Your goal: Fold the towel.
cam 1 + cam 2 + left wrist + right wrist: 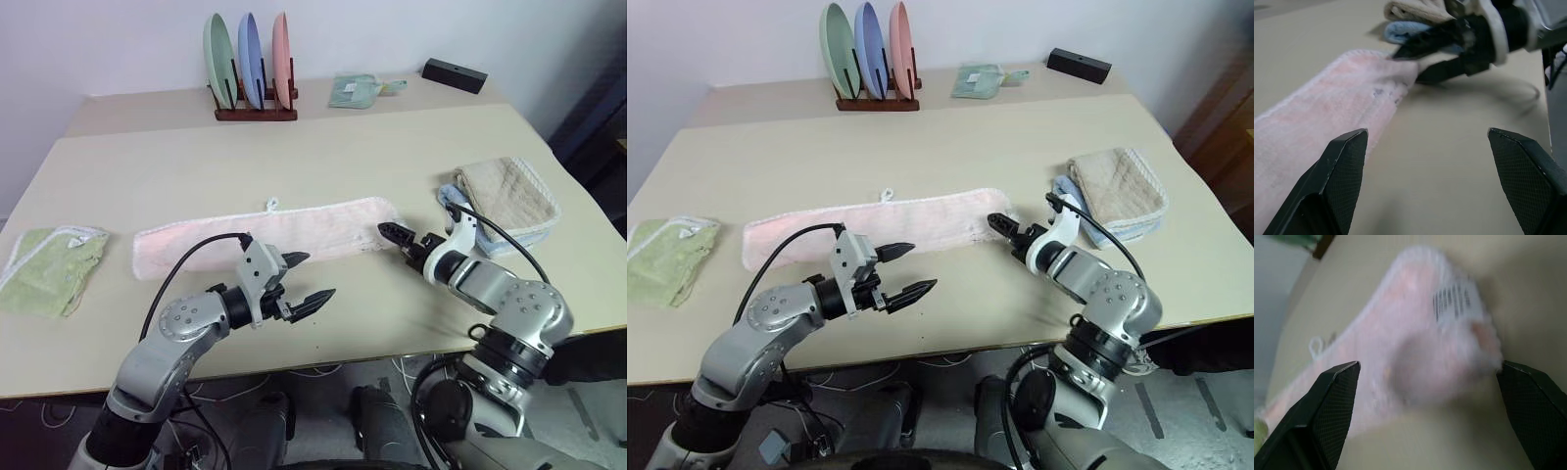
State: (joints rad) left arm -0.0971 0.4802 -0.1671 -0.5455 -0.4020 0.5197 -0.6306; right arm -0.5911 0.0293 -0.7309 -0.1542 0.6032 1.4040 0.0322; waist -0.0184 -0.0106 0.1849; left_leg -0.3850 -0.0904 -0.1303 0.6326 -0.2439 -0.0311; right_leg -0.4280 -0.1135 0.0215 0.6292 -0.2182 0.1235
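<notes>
Near the table's (411, 147) front edge, the left gripper (303, 278) hovers wide open, empty. Beyond it the towel (265, 235) lies as a long folded strip, the right gripper (392, 235) gaping empty at its right end.

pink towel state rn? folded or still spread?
Folded lengthwise: the pink towel lies as a long narrow strip on the table, not yet folded short.

A staged test room, likely a lab. A bare beige worktop (323, 157) meets a plain white wall (98, 39). Loose cables (313, 372) trail under its near edge
</notes>
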